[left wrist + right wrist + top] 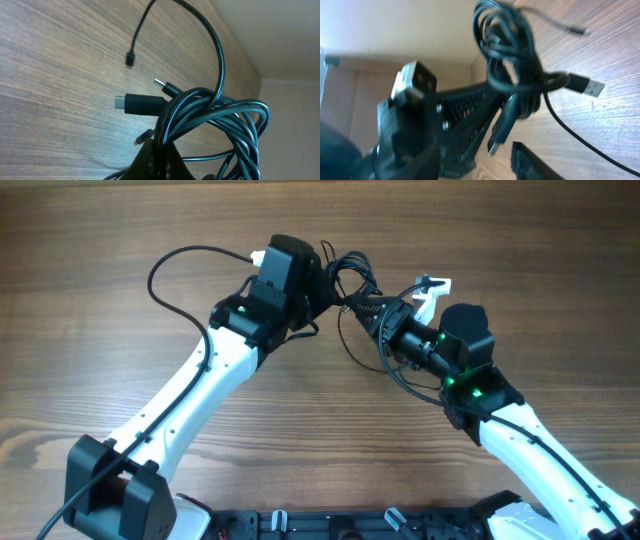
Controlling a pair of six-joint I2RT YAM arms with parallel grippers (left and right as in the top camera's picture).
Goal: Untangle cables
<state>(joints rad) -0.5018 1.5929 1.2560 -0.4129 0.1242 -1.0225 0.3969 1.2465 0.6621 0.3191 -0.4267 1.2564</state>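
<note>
Left wrist view: the left jaws are clenched on the cables (215,120). The dark loops rise out of the grip at the bottom of the frame as one tight knot. A flat plug (142,104) and a thinner silver-tipped one stick out of the bundle to the left, and a single strand arcs up and over to a small plug (130,59) that hangs free.

In the right wrist view the same bundle (512,65) is held clear of the counter. The right jaws stand apart below it, with one plug end (496,142) hanging in the gap. I see no contact there, so I judge them released and closing in on that end. A silver plug (585,86) pokes out to the right of the knot.

From overhead, the left arm (200,375) and right arm (520,430) meet over the far middle of the counter (100,330), with the knot (345,275) between them.

As for progress, little looks done. No strand lies apart on the wood, and the loops are wound through each other. Almost all of the separating is left, and drawing out one loose end seems the likely start.

The counter is bare wood-grain laminate, light brown and matte. A pale wall (280,35) rises beyond its far edge.
</note>
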